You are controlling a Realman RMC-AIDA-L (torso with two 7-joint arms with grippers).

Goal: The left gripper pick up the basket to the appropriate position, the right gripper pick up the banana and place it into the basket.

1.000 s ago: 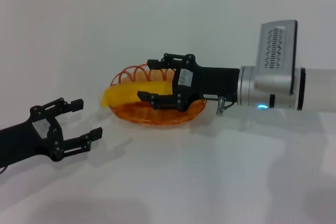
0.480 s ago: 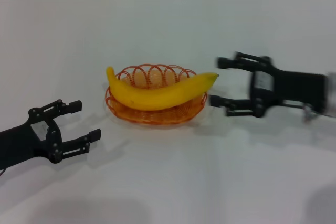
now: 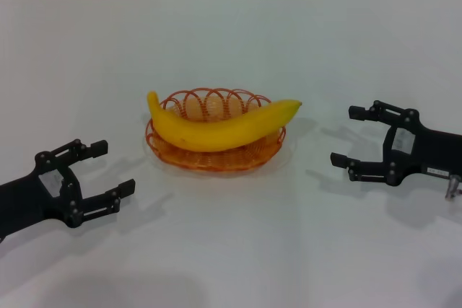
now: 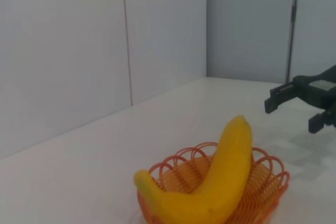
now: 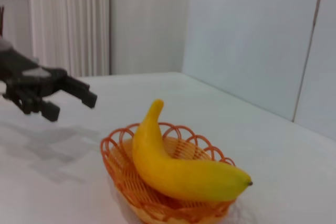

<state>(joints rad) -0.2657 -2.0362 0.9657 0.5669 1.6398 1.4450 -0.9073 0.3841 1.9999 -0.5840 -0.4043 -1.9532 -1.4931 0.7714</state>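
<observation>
White worktop (image 3: pixel 238 250) carries the orange wire basket (image 3: pixel 214 151) with the curved yellow banana (image 3: pixel 220 128) lying lengthwise across it, between the spread, empty left end effector (image 3: pixel 101 171) and the equally spread, empty right end effector (image 3: pixel 355 136).

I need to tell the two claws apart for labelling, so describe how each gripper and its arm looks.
The left gripper is a black two-fingered claw of jointed links with small pale screw heads, on a flat black arm section. The right gripper is a similar black linked claw carrying a small white label on its body, with a small metal fitting at its rear edge. No cables show on either.
</observation>
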